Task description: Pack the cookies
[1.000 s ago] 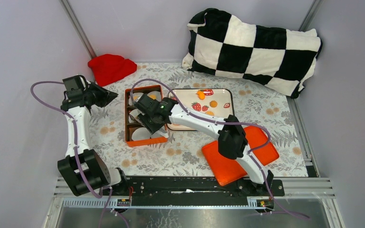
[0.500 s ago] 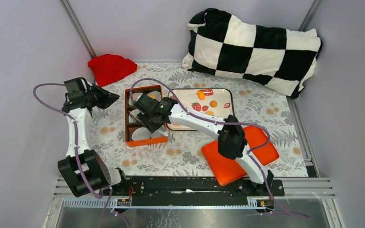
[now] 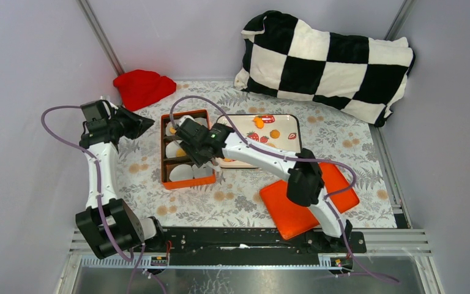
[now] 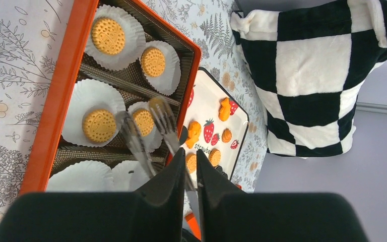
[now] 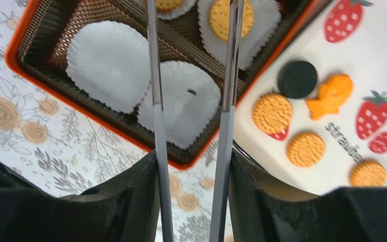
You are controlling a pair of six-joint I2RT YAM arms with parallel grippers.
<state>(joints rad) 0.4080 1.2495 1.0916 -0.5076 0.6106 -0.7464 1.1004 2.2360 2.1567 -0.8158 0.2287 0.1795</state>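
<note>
Moved: since a second ago the right hand [image 5: 192,10] has shifted from the near end of the orange box [image 3: 186,182] toward its middle, and we now see more of the near pair of liners [image 5: 108,70].
Box: orange rim around a brown ribbed insert, split by dividers into rows.
Paper: the liners are white fluted cups. The two at the box's near end are empty, and one carries a dark speck.
Packed: we count four cookies [image 4: 108,36] in the box's middle and far rows. They are round, orange-yellow, dimpled discs, one to a liner.
Beside the box: a plate [image 5: 307,35] lies just to its right, glossy white with a dark edge and printed red strawberries. On it lie more yellow discs, a black disc [image 5: 297,79] and an orange animal-shaped biscuit [image 5: 329,93].
Right hand: two long, thin metal rods spread wide over the box with nothing between them. We cannot tell whether they touch a liner.
Other arm: the left hand [image 4: 190,154] is left of the box. Its black wedge fingers are pressed almost together and hold nothing.
Writing: black letters on the plate read "strawb", with the rest cut off.
Under the box: the table [image 3: 245,190] wears a cloth printed with ferns and flowers.
</note>
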